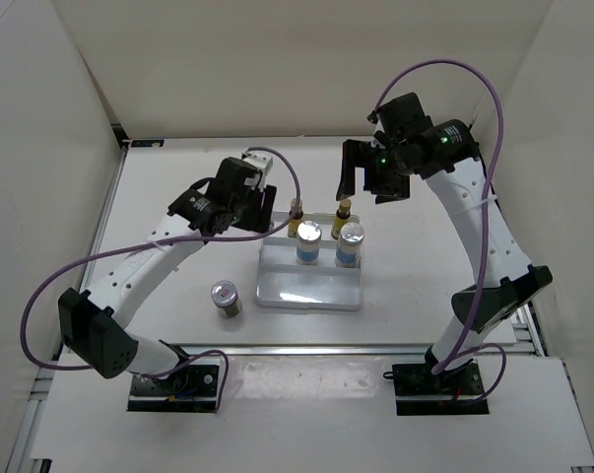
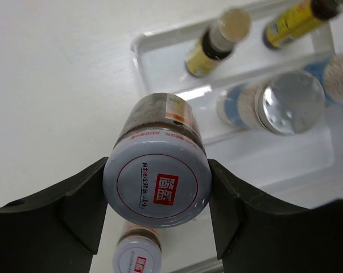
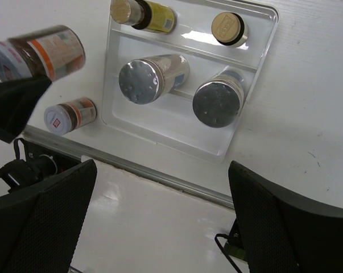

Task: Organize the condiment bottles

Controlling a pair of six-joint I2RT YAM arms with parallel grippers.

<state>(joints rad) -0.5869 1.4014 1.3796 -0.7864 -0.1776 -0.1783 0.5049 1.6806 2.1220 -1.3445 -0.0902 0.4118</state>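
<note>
My left gripper (image 2: pixel 158 165) is shut on a short jar (image 2: pixel 157 182) with a silver lid and a red logo. It holds the jar above the table, left of the white tray (image 1: pixel 311 294). A second such jar (image 1: pixel 226 298) stands on the table left of the tray's near corner. Two yellow bottles (image 1: pixel 297 219) (image 1: pixel 344 212) stand in the tray's back row, and two clear-blue silver-capped bottles (image 1: pixel 308 241) (image 1: pixel 350 243) stand in front of them. My right gripper (image 1: pixel 370 172) hangs open and empty above the tray's far right side.
The tray's front strip (image 3: pixel 177 128) holds nothing. White walls close in the table at the back and sides. A metal rail (image 3: pixel 160 173) runs along the table's near edge.
</note>
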